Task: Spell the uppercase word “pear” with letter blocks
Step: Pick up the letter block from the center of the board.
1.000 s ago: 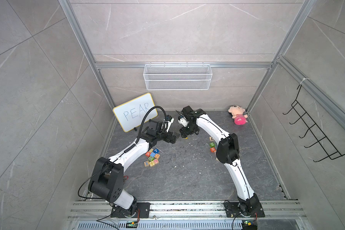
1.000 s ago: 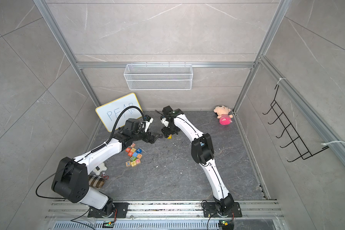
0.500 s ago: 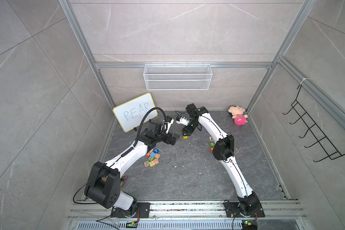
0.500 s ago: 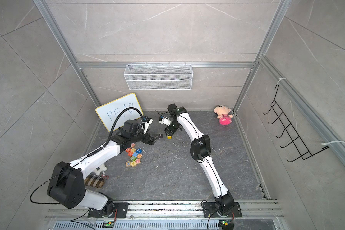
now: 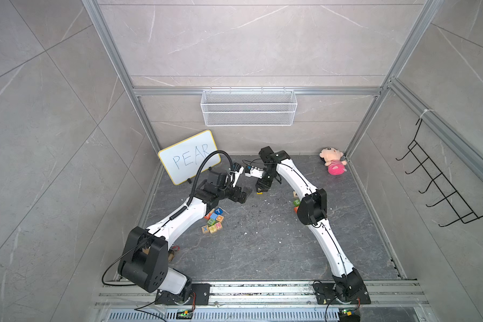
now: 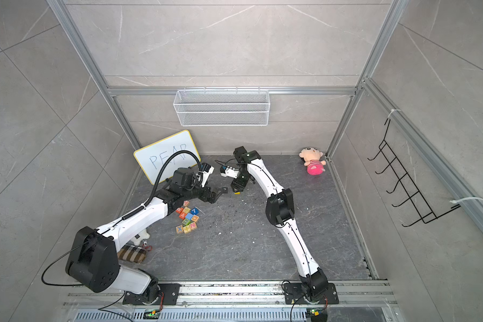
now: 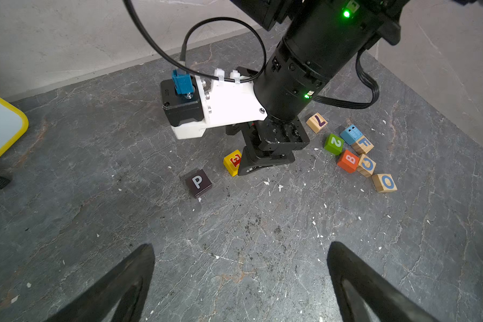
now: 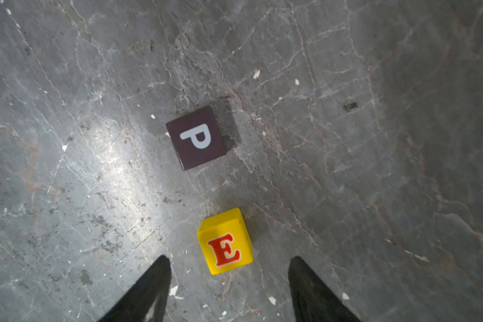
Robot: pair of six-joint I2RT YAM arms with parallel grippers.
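Note:
The black P block [image 8: 197,138] and the yellow E block [image 8: 226,242] lie apart on the grey floor near the back. My right gripper [image 8: 229,262] hangs open just over the E block, with a gap on either side of it [image 7: 232,162]. In both top views it points down with a slight tilt to the left. My left gripper [image 7: 240,246] is open and empty, a short way from the P block [image 7: 198,182]. Two orange-red cubes [image 6: 180,209] [image 6: 182,215] sit in the pile beside my left forearm, their letters barely legible.
Loose number and letter cubes, among them an orange B [image 7: 348,161] and a green 2 [image 7: 334,143], lie beside the right arm. A whiteboard reading PEAR [image 5: 188,157] leans at the back left. A plush toy [image 5: 333,164] sits in the back right corner.
The right arm has swung its elbow and brought its gripper down over the E block. The left gripper has stayed open in nearly the same place.

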